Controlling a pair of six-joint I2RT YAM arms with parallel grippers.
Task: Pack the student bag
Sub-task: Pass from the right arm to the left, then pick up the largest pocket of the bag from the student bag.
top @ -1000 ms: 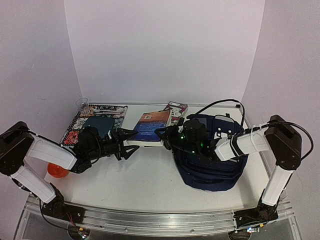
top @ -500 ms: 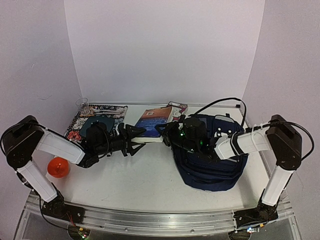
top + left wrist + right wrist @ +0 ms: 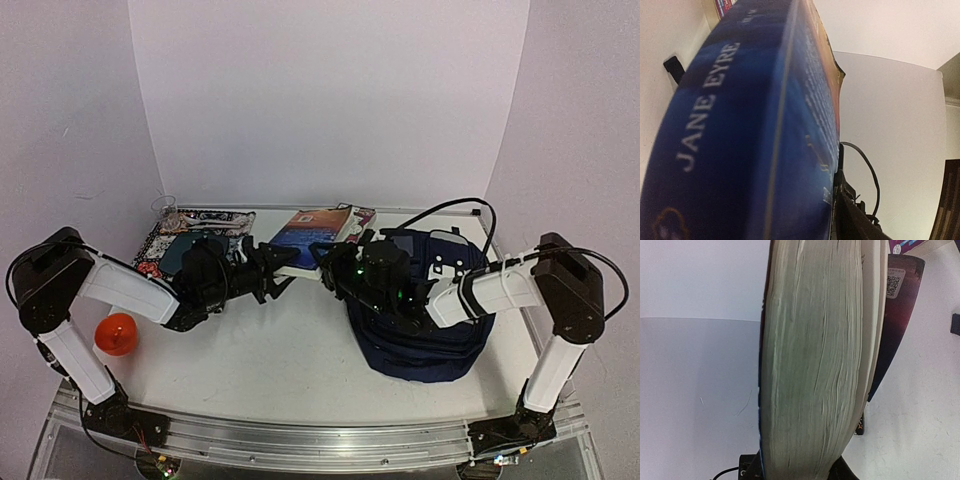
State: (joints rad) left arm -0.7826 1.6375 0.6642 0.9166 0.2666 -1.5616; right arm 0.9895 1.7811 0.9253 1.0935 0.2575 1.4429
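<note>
Navy-blue fabric of the student bag is lying slumped under the right arm, just behind and to the right of the right gripper. From above, that gripper and the left gripper are meeting at the near edge of a blue book, which is tilting up from the white table. A purple booklet is lying just beyond it.

The left wrist camera is showing the spine, lettered JANE EYRE, filling the frame; whether those fingers are clamping it I cannot tell.

The right wrist camera is showing the page block, with dark fingertips pressing either side, pinching the book.
</note>
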